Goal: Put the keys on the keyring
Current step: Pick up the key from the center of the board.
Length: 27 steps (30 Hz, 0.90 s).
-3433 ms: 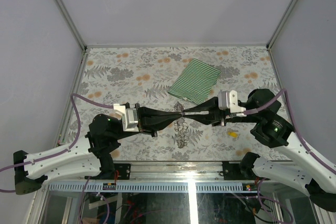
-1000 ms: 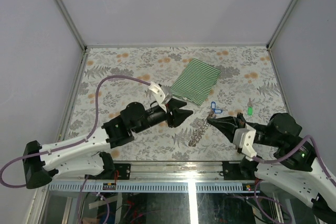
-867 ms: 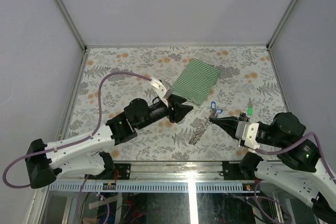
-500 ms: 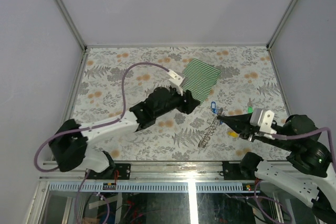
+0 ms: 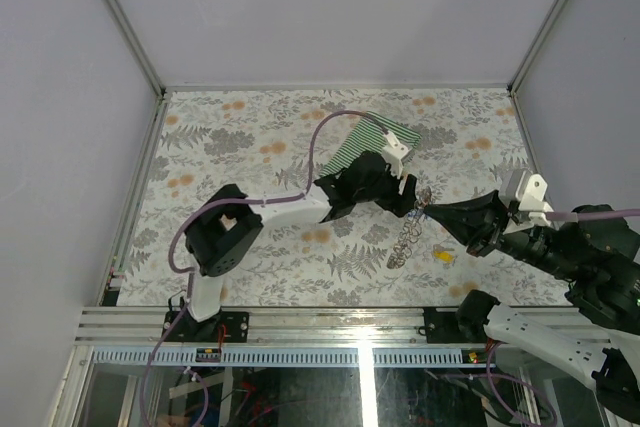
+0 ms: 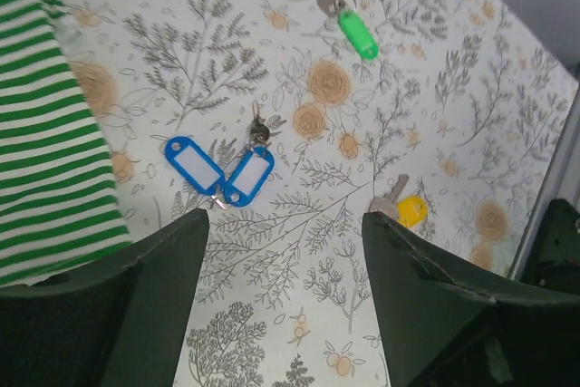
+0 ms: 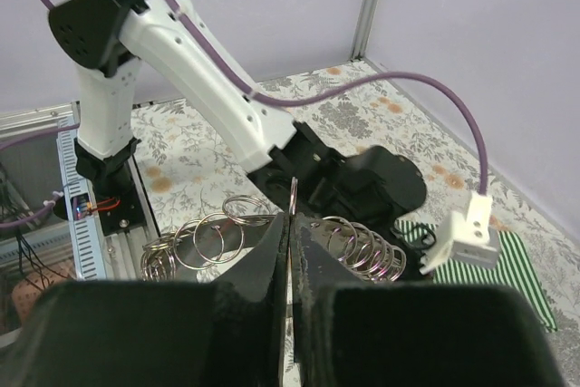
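The keyring (image 7: 213, 240) is a chain of silvery rings. My right gripper (image 7: 290, 224) is shut on one upright ring of it, and the other rings hang to both sides. From above, the keyring (image 5: 403, 241) dangles from the right gripper (image 5: 426, 211) toward the table. Two blue keys (image 6: 221, 169) lie joined just beyond my left gripper (image 6: 285, 219), which is open above the table with nothing between its jaws. A green key (image 6: 357, 32) lies farther off, and a yellow key (image 6: 407, 210) lies near the right finger (image 6: 412, 278). The left gripper (image 5: 404, 199) is well below the right one.
The green-and-white striped cloth (image 5: 360, 137) lies at the back, partly under the left arm (image 5: 300, 209); its edge (image 6: 45, 160) shows beside the left finger. The yellow key (image 5: 441, 256) lies right of the hanging rings. Enclosure walls surround the floral table (image 5: 240, 137).
The left arm has swung right and away, over the blue keys, and its jaws have opened wider. The right gripper has lifted the keyring and drawn back to the right.
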Available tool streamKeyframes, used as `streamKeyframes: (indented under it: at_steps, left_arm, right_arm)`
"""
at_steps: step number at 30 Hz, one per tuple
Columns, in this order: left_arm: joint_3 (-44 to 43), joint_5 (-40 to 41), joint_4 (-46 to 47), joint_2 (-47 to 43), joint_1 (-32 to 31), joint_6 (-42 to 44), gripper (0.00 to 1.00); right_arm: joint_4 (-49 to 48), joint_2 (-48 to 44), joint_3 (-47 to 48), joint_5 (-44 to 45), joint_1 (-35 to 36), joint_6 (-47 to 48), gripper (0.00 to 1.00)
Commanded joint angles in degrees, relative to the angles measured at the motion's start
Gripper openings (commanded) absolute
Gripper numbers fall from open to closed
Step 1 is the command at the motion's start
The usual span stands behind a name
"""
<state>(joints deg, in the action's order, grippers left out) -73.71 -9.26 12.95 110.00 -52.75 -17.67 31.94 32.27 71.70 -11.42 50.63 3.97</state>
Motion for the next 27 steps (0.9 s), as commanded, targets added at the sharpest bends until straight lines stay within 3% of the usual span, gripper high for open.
streamKeyframes:
  at_steps: [1,11,18,27]
  left_arm:
    - [-6.73,-6.73,-5.64,5.14,2.12,4.04,0.70]
    - [-14.81,-11.83,-11.76,14.83,3.84,8.79,0.60]
    - [-17.46,-15.48,-12.39,18.56,4.41,10.06,0.50]
    - [-18.42,-15.48,-12.43,20.07,4.50,10.11,0.44]
  right_arm:
    - [-3.51,-0.09,1.15,2.20,0.42,-2.67,0.01]
    - [-3.45,1.58,1.04,1.86,0.36,-3.77,0.01]
    - [-3.91,1.90,0.56,1.10,0.38,-4.32,0.01]
    - [-4.33,2.01,0.02,0.62,0.43,-4.91,0.01]
